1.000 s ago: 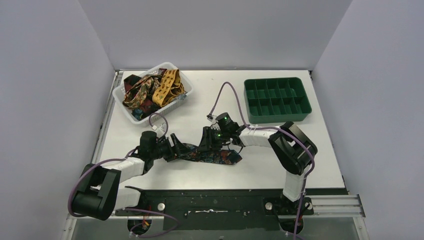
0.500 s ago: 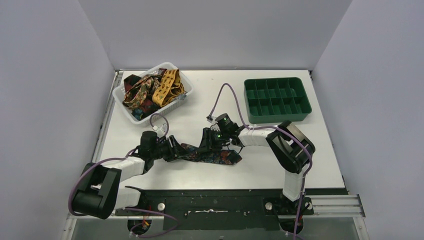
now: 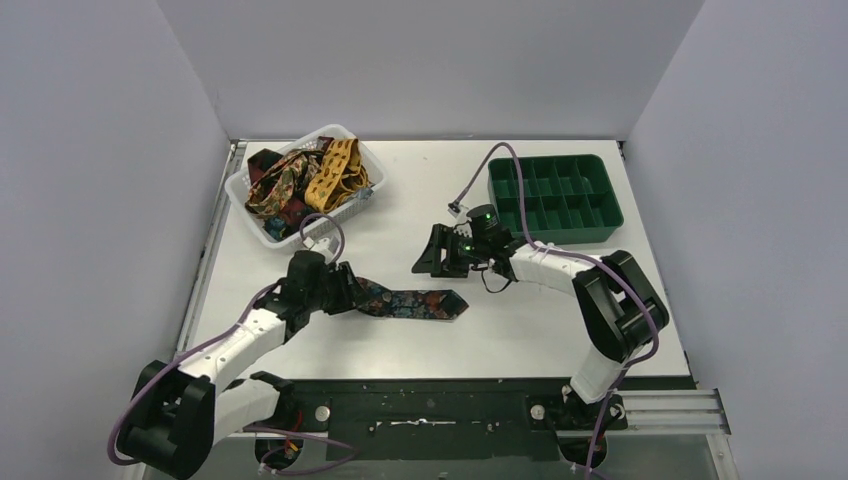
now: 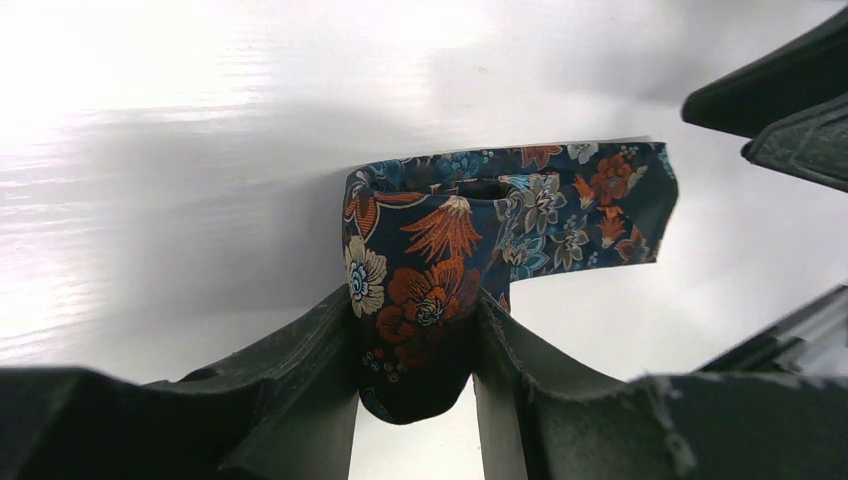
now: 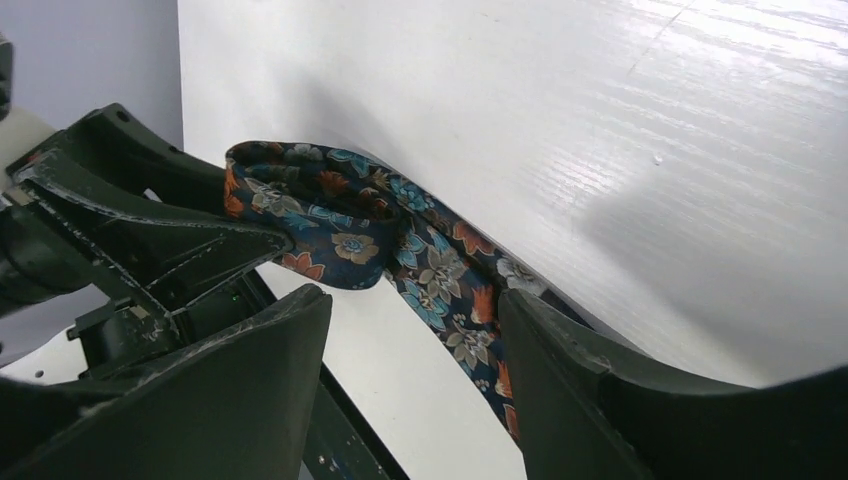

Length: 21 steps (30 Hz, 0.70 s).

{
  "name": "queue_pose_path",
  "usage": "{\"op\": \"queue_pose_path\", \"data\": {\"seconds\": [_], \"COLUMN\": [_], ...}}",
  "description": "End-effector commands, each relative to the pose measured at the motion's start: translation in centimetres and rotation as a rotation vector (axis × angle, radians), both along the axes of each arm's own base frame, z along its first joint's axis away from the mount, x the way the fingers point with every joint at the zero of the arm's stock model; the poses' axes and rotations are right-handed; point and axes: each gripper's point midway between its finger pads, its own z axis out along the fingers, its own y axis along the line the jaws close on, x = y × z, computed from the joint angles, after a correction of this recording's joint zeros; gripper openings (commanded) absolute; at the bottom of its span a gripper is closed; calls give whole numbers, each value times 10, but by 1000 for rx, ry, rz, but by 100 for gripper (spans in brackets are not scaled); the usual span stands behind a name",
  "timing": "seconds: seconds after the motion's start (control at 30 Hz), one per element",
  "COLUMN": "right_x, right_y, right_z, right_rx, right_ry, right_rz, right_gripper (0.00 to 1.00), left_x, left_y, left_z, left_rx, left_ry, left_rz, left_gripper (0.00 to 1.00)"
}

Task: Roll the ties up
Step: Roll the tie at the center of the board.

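Note:
A dark tie with a multicoloured floral print (image 3: 415,302) lies near the table's middle front, its pointed end to the right. My left gripper (image 3: 345,293) is shut on its folded left end; in the left wrist view the fold (image 4: 420,300) sits pinched between the fingers (image 4: 310,350). My right gripper (image 3: 431,263) is open and empty, held just behind the tie's right part and apart from it. In the right wrist view the tie (image 5: 420,260) shows between its spread jaws, with the left gripper (image 5: 150,230) at the tie's far end.
A white basket (image 3: 352,137) at the back left holds several more ties, among them mustard-yellow (image 3: 335,172) and dark red and brown ones. A green compartment tray (image 3: 553,198) stands at the back right. Purple cables loop above both wrists.
My right gripper has come off the tie and moved back and to the right. The left arm shifted slightly back, its gripper now closed on the tie's left end. The tie's left end is now held up in a loop.

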Motion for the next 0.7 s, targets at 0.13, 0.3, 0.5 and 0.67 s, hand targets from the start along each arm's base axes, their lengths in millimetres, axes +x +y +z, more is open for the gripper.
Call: {"op": "queue_pose_path", "data": {"seconds": [0.13, 0.3, 0.5, 0.67], "right_x": [1, -1, 0, 1], "right_y": [-11, -17, -18, -21], "right_z": [-2, -8, -7, -8], "right_rx": [-40, -82, -90, -95], "right_ry": [-23, -7, -8, -10], "right_rz": [-17, -28, -30, -34], "right_gripper": [64, 64, 64, 64], "left_x": [9, 12, 12, 13], "left_y": [33, 42, 43, 41], "left_z": [20, 35, 35, 39], "left_rx": [352, 528, 667, 776], "left_ry": [-17, -54, -73, -97], "left_rz": [117, 165, 177, 201], "left_gripper": [38, 38, 39, 38]}}
